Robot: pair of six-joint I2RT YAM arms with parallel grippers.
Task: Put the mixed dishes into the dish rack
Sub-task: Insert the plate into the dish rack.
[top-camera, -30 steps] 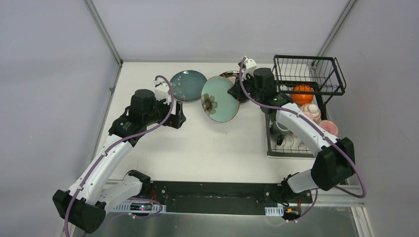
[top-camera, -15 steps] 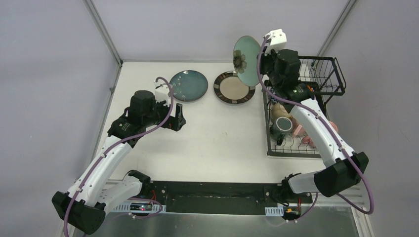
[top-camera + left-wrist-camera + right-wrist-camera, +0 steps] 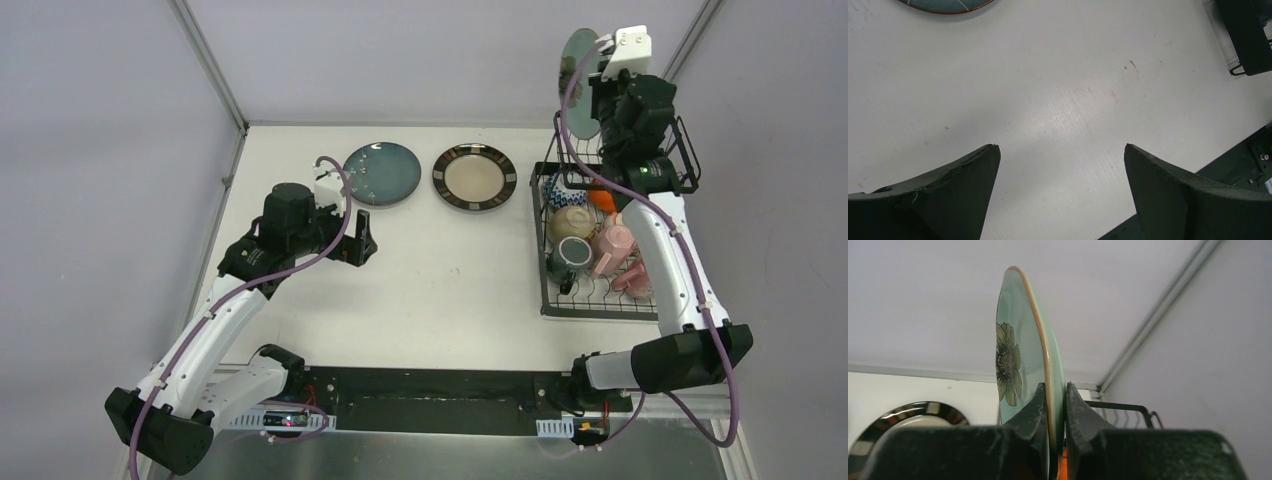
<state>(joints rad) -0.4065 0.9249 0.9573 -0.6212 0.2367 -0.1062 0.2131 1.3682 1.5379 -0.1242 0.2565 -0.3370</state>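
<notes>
**Overhead and wrist views: plate raised at the rack.**

My right gripper (image 3: pixel 600 88) is shut down to a narrow gap on the rim of the mint green plate (image 3: pixel 578 66). In the right wrist view its fingers (image 3: pixel 1034 407) pinch the plate's lower edge from both sides, with only the thickness of the plate (image 3: pixel 1020 345) between them.

The plate stands upright on edge, its flower face turned toward the left of the table. I hold it in the air over the far left corner of the dish rack (image 3: pixel 598 312). I cannot tell from either view how close its lower edge comes to the wires. Behind the fingers I see a rack rail (image 3: pixel 1120 405).

My left gripper (image 3: pixel 356 240) hangs above the bare table (image 3: pixel 440 270), well away from the rack. Its jaws are spread as wide as they go and hold nothing; the left wrist view shows mostly white tabletop around the gripper (image 3: pixel 1060 147).

The dark teal speckled plate (image 3: pixel 382 172) lies flat near the far edge, just beyond the left gripper (its rim also shows at the top of the left wrist view (image 3: pixel 943 5)). The dark-rimmed beige plate (image 3: pixel 474 178) lies flat between it and the rack, apart from both.

In the rack's lower tray I see pink cups (image 3: pixel 612 250), a tan bowl (image 3: pixel 568 222) and a sliver of the orange bowl (image 3: pixel 602 199) beside the right arm.
</notes>
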